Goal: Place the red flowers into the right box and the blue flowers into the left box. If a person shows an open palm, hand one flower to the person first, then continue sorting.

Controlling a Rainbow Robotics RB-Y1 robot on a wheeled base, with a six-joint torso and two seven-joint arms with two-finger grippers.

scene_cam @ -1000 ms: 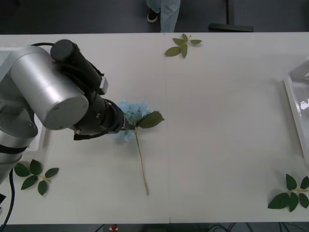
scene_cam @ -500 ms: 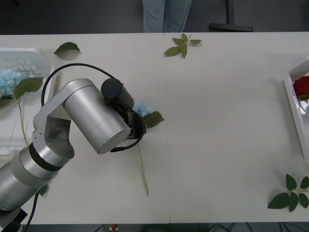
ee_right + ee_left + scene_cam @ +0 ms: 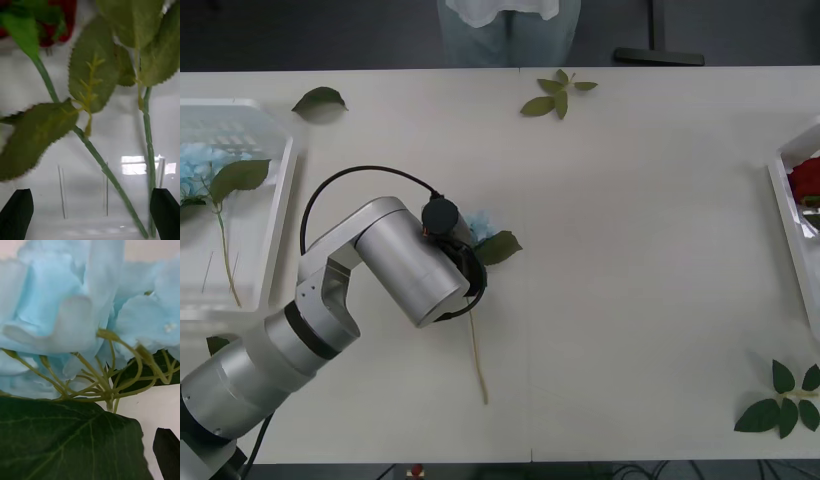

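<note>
Saw no readable text, label, brand, number or sign anywhere I looked. Left box point(image 3: 275, 215) carried faint line marks, not lettering. My arm housing, table point(image 3: 640, 250), flowers: all unmarked.

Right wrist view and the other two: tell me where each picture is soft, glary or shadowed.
Right wrist view: the red flowers and nearest leaves are soft, and a bright window-shaped glare sits on the right box floor. Left wrist view: the blue flower is so close its petals blur; the broad leaf is sharper. Front view: even light, faint shadows beside the left arm on the table.
</note>
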